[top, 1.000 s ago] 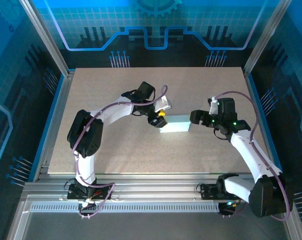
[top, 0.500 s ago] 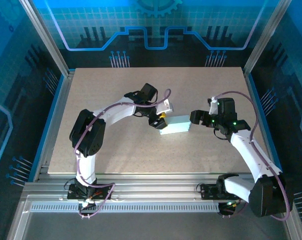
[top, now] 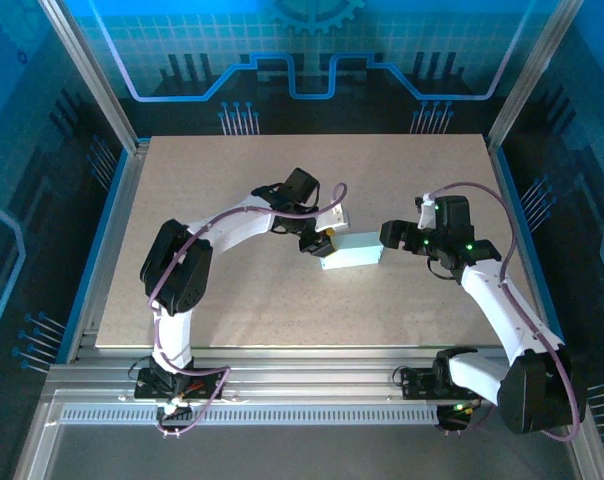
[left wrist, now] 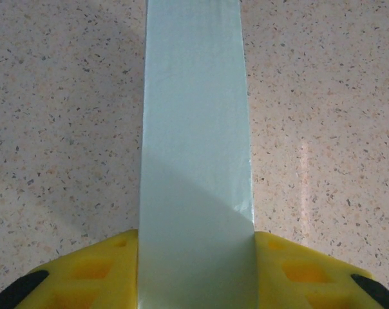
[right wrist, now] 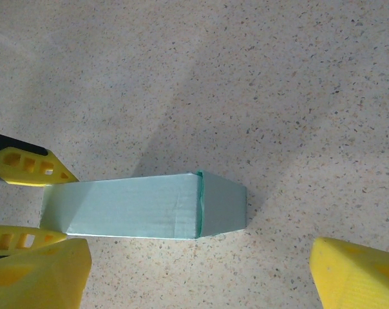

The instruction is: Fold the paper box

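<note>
Paper box (top: 351, 249) sits mid-way across the counter (top: 232, 180), long axis running arm to arm. My left pincer (top: 322, 241) clamps its left end across the narrow width, while my right pincer (right wrist: 198, 267) gapes wide, just off the other end.

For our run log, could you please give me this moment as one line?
box: folded, on table | left fingers: pressed on both its sides | right fingers: open, off box

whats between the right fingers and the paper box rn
Just bare speckled table. In the right wrist view the paper box ends ahead of the open right fingers, and nothing lies in that stretch.
</note>
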Tool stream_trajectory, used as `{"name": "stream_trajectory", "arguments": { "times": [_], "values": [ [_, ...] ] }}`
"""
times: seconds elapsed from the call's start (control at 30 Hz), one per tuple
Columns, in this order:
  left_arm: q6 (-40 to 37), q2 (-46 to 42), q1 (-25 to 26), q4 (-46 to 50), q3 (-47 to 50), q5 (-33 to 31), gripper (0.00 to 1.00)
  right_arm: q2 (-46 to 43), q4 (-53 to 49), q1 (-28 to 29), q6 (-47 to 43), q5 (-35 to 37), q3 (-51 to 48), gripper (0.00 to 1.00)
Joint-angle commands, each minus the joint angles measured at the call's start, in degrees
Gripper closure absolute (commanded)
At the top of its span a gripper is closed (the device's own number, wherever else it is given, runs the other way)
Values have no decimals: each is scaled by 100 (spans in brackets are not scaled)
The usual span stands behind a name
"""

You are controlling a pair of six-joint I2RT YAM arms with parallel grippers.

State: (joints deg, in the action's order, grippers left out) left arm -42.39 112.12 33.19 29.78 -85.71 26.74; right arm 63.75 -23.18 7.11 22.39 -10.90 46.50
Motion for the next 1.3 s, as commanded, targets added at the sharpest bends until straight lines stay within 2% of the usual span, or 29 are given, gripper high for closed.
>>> {"name": "stream_trajectory", "arguments": {
  "times": [0.0,0.13,0.17,0.33,0.53,0.63,0.97,1.07,1.13,1.27],
  "values": [
    [-109,-395,26,-186,289,-455,74,47,-90,40,-68,0,6,11],
    [-165,-925,62,-736,800,-1264,69,83,-64,44,-42,-27,-1,11],
    [-209,-1042,86,-945,949,-1645,68,98,-55,47,-39,-36,-5,11],
    [-586,-1326,168,-1557,1423,-3270,73,177,12,53,-4,-79,-12,12],
    [-990,-1134,219,-2474,1713,-4698,74,243,47,69,14,-122,-3,12],
    [-1217,-903,242,-2801,1712,-5169,74,230,42,64,13,-119,-19,12],
    [-1345,-546,363,-2586,1632,-5265,66,175,-1,65,-9,-79,-27,12],
    [-1220,-583,359,-2425,1577,-5184,55,166,0,63,-3,-95,-23,12],
    [-1062,-644,362,-2233,1533,-4981,43,144,-2,58,3,-105,-26,12],
    [-737,-814,364,-1962,1522,-4442,26,81,-36,58,-7,-80,-34,12]
  ]
}}
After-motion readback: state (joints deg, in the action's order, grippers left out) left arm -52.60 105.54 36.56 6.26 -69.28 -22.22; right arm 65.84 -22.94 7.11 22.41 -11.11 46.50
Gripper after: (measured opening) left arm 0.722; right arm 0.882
